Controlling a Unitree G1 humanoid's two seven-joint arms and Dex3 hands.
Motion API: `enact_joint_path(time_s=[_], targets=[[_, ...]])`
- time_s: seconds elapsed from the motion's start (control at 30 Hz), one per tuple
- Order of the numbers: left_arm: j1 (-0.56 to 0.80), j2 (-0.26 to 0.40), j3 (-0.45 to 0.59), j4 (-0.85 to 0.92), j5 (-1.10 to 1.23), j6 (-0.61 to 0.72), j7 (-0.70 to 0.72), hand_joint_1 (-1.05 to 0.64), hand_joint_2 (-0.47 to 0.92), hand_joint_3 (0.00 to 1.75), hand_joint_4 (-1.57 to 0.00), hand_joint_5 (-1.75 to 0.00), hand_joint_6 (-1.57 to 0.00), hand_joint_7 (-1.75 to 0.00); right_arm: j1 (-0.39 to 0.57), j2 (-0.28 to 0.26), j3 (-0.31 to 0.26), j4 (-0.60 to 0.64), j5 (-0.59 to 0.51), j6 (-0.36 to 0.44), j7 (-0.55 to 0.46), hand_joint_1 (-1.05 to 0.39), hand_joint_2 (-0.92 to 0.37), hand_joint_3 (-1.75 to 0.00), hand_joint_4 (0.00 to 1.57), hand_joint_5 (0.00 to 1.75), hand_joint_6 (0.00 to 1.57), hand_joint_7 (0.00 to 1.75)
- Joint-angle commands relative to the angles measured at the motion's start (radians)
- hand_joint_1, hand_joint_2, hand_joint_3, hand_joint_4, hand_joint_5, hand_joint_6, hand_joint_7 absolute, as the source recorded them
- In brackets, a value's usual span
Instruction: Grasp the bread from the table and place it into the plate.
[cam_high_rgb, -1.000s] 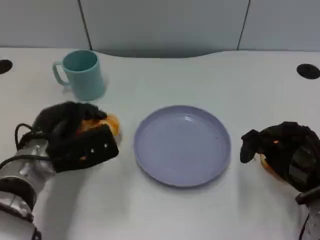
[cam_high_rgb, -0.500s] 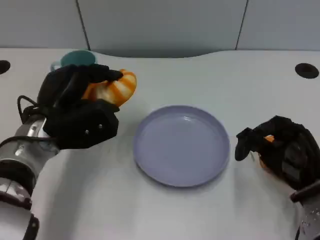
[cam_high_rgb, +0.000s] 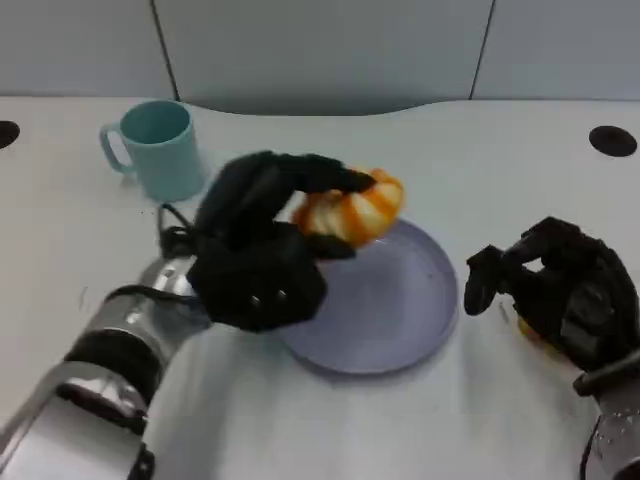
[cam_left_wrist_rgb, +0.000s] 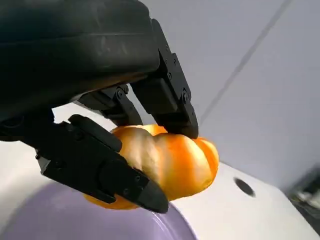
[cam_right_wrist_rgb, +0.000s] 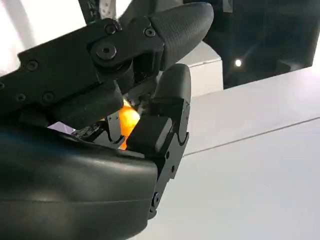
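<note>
Though airborne, bread (cam_high_rgb: 352, 212) between left fingers (cam_high_rgb: 318, 172)

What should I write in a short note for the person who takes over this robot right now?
Left hand: holds the bread, lifted above the plate.
Right hand: beside the plate above the table, fingers curled around something orange; whether it grips it is unclear.
Done: bread grasped and carried to the plate.
Left: lower it, release, withdraw.
Cup stands behind, untouched.
</note>
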Motion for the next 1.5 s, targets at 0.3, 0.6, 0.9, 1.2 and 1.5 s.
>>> enact_joint_path(time_s=[0.3, 0.6, 0.9, 1.2, 1.5], targets=[[-0.026, 0.033, -0.033, 0.018, 0.011, 0.096, -0.226, -0.68, 0.89, 0.09, -0.30, -0.06, -0.35, 0.00, -0.013, -0.015, -0.004, -0.002, 0.019, -0.005, 0.009, -0.56, -0.90, 0.00, 0.77, 1.37, 1.02, 0.46], [-0.034, 0.070, -0.193, 0.036, 0.198, 0.300, -0.204, -1.04, 0.92, 0.60, -0.04, -0.04, -0.01, 0.00, -0.031, -0.013, -0.012, 0.030, 0.024, -0.012, 0.013, -0.55, -0.90, 0.00, 0.75, 1.38, 1.02, 0.43], [0.034, 0.070, -0.051, 0.039, 0.043, 0.159, -0.134, -1.05, 0.92, 0.60, -0.03, -0.07, 0.00, 0.00, -0.030, -0.006, -0.008, 0.037, 0.019, -0.007, -0.004, -0.52, -0.88, 0.00, 0.75, 1.37, 1.03, 0.43], [0.181, -0.030, 0.566, -0.202, -0.910, 0.515, -1.019, -1.05, 0.92, 0.66, 0.00, -0.45, 0.00, -0.01, -0.039, -0.007, -0.002, 0.050, 0.009, -0.033, -0.013, -0.50, -0.88, 0.00, 0.75, 1.42, 1.03, 0.44], [0.415, 0.038, 0.673, -0.447, -1.134, 0.896, -1.257, -1.05, 0.92, 0.61, 0.00, -0.48, -0.08, -0.04, -0.052, -0.041, -0.008, 0.086, 0.009, 0.003, 0.004, -0.48, -0.89, 0.00, 0.74, 1.37, 1.02, 0.43]])
